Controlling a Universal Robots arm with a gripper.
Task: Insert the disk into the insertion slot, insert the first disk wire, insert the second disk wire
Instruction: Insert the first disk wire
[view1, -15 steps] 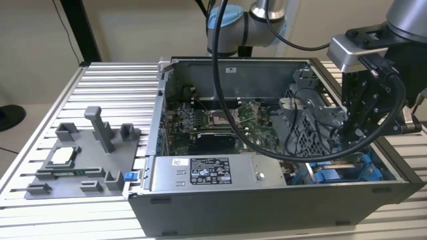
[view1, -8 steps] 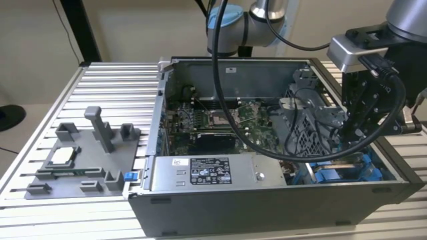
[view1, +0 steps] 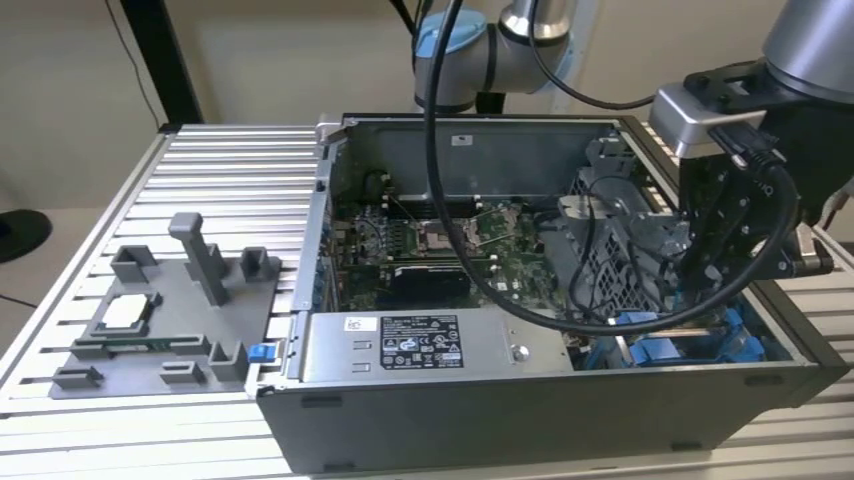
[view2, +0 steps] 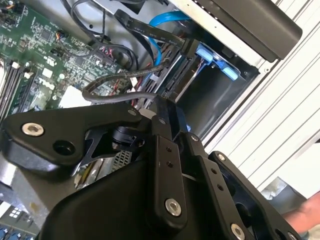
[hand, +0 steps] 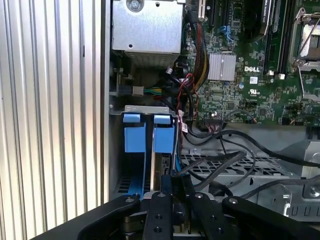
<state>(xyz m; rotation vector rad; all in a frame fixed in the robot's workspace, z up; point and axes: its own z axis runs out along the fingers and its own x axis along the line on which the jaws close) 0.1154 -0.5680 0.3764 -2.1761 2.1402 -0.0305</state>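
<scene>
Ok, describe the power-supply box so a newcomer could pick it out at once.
Find the open computer case on the slatted metal table. Along its wall nearest the exterior view's camera lies a flat grey box, to the exterior view's left of the blue fittings. Unlike the perforated cage beside it, it has a solid top bearing a black-and-white label.

Exterior overview; wrist views close inside case (view1: 561, 425)

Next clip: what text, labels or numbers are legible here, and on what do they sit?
Black label on the power-supply box: print too small to read.
White sticker beside it: too small to read.
Motherboard: white maker's mark, not quoted; other print too small to read.
</scene>
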